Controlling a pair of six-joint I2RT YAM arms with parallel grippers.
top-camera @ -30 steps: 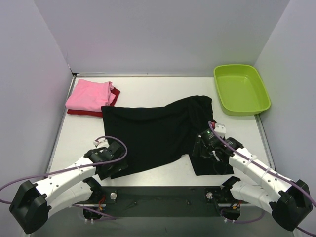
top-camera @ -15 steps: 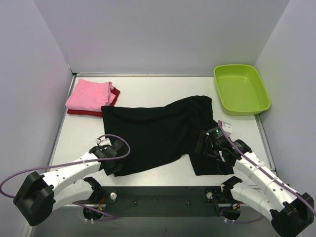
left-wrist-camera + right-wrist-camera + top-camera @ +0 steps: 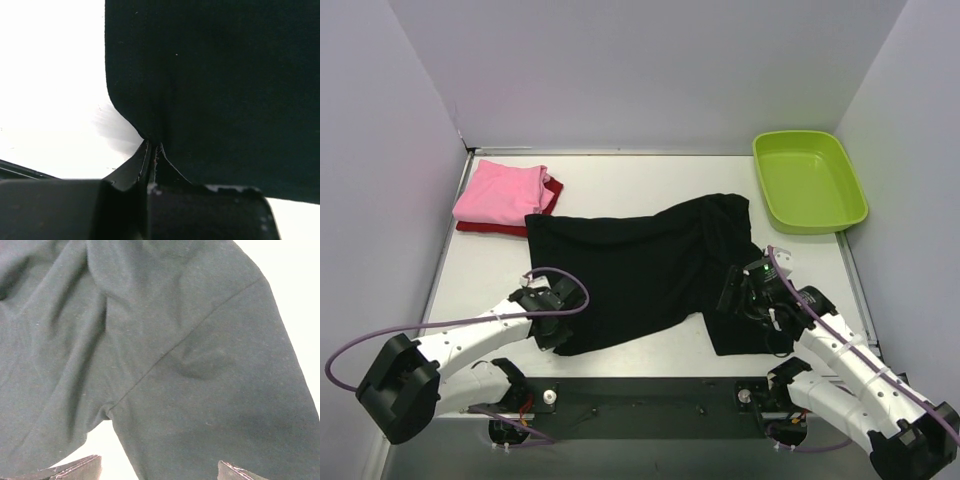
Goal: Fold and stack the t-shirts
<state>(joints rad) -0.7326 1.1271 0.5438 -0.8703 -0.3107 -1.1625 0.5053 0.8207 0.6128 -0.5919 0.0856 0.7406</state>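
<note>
Left hand pinched shut on the near-left hem corner of the large black cloth t-shirt, which lies spread across the middle of the desk. Right hand jaws wide, over the shirt's right sleeve, holding nothing. Folded pink cloth t-shirt sits on the dark red cloth t-shirt, far-left corner. Lime-green plastic tub far right.
</note>
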